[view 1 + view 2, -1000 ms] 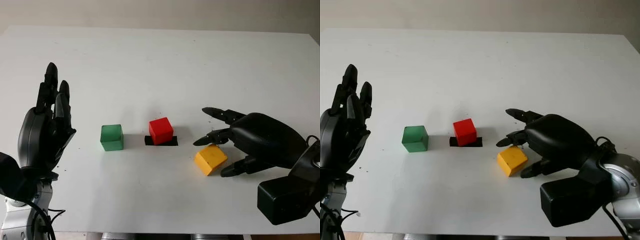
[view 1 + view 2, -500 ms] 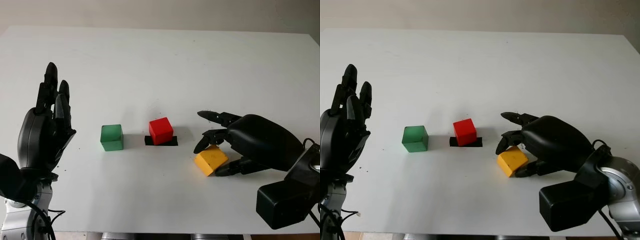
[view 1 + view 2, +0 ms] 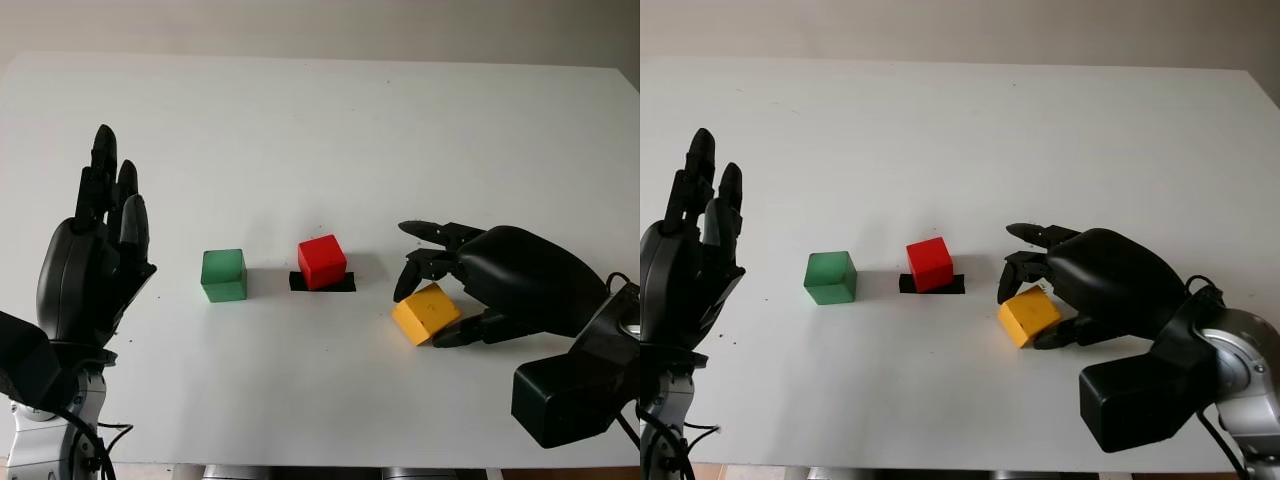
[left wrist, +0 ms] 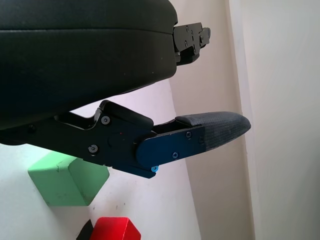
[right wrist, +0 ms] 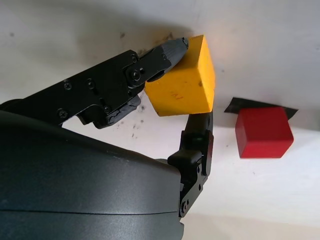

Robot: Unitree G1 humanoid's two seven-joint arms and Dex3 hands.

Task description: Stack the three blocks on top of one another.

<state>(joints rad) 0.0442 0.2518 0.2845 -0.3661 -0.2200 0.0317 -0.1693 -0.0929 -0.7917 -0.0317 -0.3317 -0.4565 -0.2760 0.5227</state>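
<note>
My right hand [image 3: 432,305] is shut on the yellow block [image 3: 426,313], which is tilted between a finger and the thumb just right of centre; the right wrist view shows the yellow block [image 5: 184,82] pinched at two sides. The red block [image 3: 322,261] sits on a black mark [image 3: 340,284] at the table's middle. A green block [image 3: 223,275] stands to its left. My left hand [image 3: 98,250] is open, raised upright at the left, apart from the green block.
The white table [image 3: 320,130] stretches far behind the blocks, with its front edge near the bottom of the head views. In the left wrist view the green block [image 4: 62,177] and the red block [image 4: 112,230] lie below the hand.
My right hand's fingers have closed onto the yellow block, and the block has tipped and risen slightly. The left hand has stayed where it was.
</note>
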